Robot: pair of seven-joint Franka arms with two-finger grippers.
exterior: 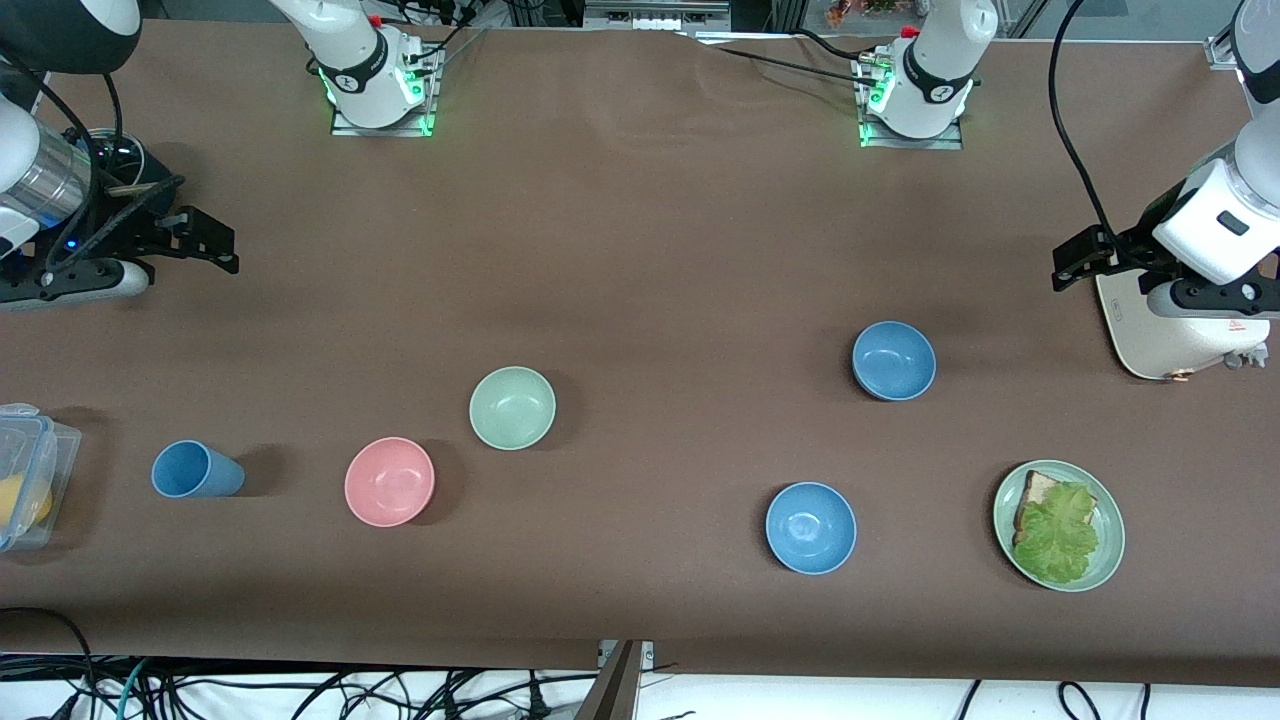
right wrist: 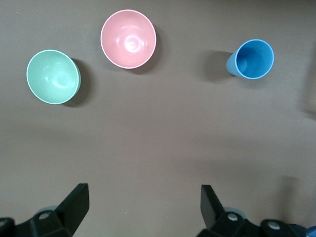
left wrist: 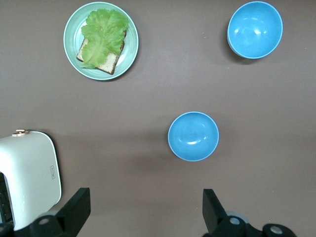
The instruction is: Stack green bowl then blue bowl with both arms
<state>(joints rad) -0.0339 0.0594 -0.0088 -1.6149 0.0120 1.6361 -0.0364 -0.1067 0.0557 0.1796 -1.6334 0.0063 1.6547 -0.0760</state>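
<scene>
Near the middle of the surface, a little toward the right arm's end, sits the green bowl (exterior: 512, 407), upright, empty, with the pink bowl (exterior: 389, 481) just beside it, closer to the front edge. The blue bowl (exterior: 893, 360), the duller of the two blues, sits toward the left arm's end; the brighter blue bowl (exterior: 810, 527) lies nearer the front edge from it.

Right end effector (exterior: 205, 248) hangs over the right arm's end of the surface, fingers spread wide, holding nothing. Left end effector (exterior: 1075, 265) hangs over the left arm's end, just beside the white toaster (exterior: 1165, 330), also wide open and empty. Nothing stacked yet.

Risks, as judged:
- Two blue bowls of like size; the left arm could pick the brighter one by mistake.
- Pink bowl close to the green one; a finger coming down on that side could knock it.
- Thin rim grasp on a smooth bowl could slip or tilt on lift.
- Both arms meeting at one stack spot could collide.
- The left arm's swing could clip the toaster.

Surface: brown, matte cloth, slightly wrinkled toward the back edge. Also present: blue cup (exterior: 196, 470) and clear plastic box (exterior: 28, 470) toward the right arm's end; green plate (exterior: 1108, 500) with bread and lettuce toward the left arm's front corner. Cables trail along the front edge.
</scene>
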